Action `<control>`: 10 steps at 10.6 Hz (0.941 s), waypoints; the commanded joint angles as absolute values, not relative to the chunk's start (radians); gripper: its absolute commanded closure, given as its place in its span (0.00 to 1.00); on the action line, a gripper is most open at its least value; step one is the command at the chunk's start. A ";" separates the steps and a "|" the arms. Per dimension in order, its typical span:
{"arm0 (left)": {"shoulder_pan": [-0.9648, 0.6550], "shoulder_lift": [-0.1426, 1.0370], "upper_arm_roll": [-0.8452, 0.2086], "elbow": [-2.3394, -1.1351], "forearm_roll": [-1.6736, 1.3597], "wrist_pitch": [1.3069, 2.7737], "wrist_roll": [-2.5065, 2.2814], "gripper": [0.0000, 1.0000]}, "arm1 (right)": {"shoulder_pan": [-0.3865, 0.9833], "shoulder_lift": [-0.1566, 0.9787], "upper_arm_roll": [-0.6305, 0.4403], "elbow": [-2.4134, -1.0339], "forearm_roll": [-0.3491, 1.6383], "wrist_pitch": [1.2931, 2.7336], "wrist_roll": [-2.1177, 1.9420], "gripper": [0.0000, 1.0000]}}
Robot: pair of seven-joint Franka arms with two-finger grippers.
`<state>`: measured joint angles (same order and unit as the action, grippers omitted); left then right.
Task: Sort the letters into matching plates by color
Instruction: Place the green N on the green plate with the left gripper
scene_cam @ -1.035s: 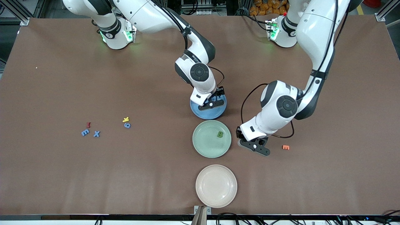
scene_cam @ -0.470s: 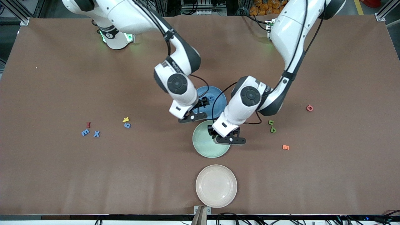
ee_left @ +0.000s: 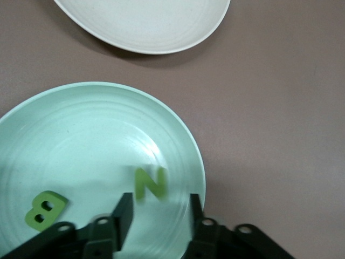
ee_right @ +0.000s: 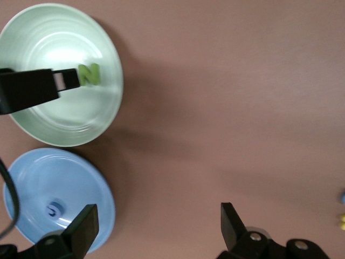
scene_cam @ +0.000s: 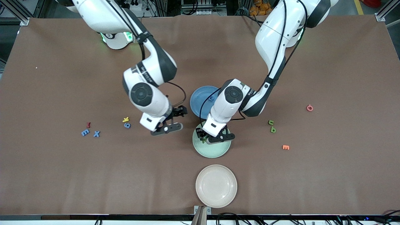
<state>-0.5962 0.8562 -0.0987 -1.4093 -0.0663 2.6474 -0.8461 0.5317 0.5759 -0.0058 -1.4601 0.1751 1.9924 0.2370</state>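
Green N (ee_left: 150, 183) sits blurred just past the left end effector (ee_left: 157, 213), whose fingers (ee_left: 124, 213) stand apart over the mint plate (scene_cam: 200, 149); it looks just let go and dropping, though I cannot tell whether it has landed. Green B (ee_left: 44, 210) already lies in that plate, so the sorting there is under way. The right end effector (scene_cam: 171, 121) hangs wide open and empty over bare worktop (scene_cam: 62, 175), between the blue plate (scene_cam: 197, 101), which holds one blue letter (ee_right: 54, 209), and the loose blue letters (scene_cam: 90, 133), likely bound for them. Two green letters (scene_cam: 272, 126) lie unsorted toward the left arm's end.
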 commanded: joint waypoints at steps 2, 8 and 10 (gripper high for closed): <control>-0.643 0.861 -0.026 -1.368 -0.058 2.645 -0.871 0.00 | 0.349 0.512 0.009 -1.491 0.102 1.936 0.098 0.00; -0.580 0.732 -0.006 -1.374 0.098 2.311 -0.746 0.00 | 0.106 0.502 0.011 -1.561 0.090 2.053 -0.116 0.00; -0.542 0.678 -0.006 -1.390 0.100 2.200 -0.729 0.00 | 0.059 0.480 0.011 -1.687 0.095 2.222 -0.159 0.00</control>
<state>-0.5780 0.7510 -0.0070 -1.3566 0.0696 2.3157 -0.7607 0.1140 0.5358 -0.0085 -1.5268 0.1003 2.0711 -0.1111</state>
